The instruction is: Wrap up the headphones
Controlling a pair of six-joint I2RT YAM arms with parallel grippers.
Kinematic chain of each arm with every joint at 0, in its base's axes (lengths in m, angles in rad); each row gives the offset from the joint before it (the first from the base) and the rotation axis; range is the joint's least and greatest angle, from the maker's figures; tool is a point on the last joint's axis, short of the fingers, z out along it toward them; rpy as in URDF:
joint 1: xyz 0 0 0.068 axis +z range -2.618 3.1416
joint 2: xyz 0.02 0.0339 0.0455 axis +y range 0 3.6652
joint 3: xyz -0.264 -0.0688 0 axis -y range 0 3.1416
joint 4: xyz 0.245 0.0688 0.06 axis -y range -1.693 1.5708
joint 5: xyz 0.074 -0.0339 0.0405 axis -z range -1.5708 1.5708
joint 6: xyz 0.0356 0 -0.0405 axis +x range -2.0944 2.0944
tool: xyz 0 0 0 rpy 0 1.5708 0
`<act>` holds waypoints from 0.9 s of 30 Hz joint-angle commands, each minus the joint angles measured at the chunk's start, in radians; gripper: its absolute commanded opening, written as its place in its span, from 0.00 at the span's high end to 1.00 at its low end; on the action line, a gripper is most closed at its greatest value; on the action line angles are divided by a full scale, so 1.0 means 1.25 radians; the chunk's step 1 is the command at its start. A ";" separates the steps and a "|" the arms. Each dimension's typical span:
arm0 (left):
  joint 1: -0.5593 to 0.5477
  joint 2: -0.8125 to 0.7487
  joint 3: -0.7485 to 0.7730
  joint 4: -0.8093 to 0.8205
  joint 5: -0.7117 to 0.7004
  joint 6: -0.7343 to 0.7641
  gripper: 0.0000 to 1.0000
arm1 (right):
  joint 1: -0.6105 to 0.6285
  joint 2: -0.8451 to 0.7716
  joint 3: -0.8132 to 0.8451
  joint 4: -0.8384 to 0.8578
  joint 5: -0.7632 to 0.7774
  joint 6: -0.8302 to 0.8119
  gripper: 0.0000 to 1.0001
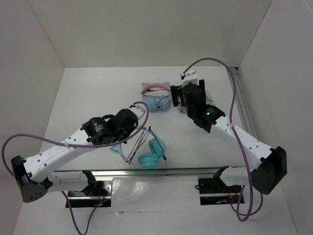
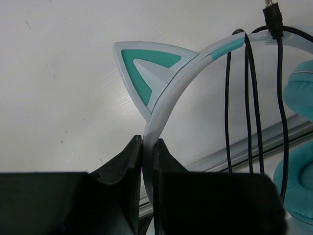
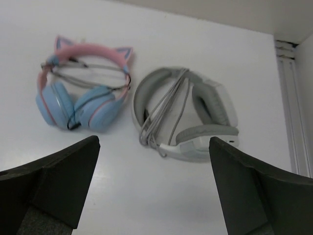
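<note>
Plenty of bare table (image 1: 88, 98) at ten o'clock from the headphones (image 1: 151, 152); tight at six, against the near-edge rail (image 1: 195, 171). Pinched narrow at the headband (image 2: 171, 83), beside a cat ear (image 2: 146, 68), by the left gripper (image 2: 147, 161), arm stretched low toward two o'clock. Draped with dark cable (image 2: 252, 98); possibly lifted slightly. Spread wide and holding nothing: right gripper (image 3: 154, 147), facing the pink pair (image 3: 83, 98) and grey-white pair (image 3: 186, 117) at twelve.

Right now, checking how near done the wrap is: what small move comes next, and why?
Probably bring the open right claw over to the plug. The left claw pinches the headband, the cable loops over it several times, and the plug end looks untucked.
</note>
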 commanded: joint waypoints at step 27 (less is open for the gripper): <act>0.206 0.006 -0.102 0.274 0.019 -0.272 1.00 | -0.017 -0.284 0.195 -0.237 -0.249 0.247 0.00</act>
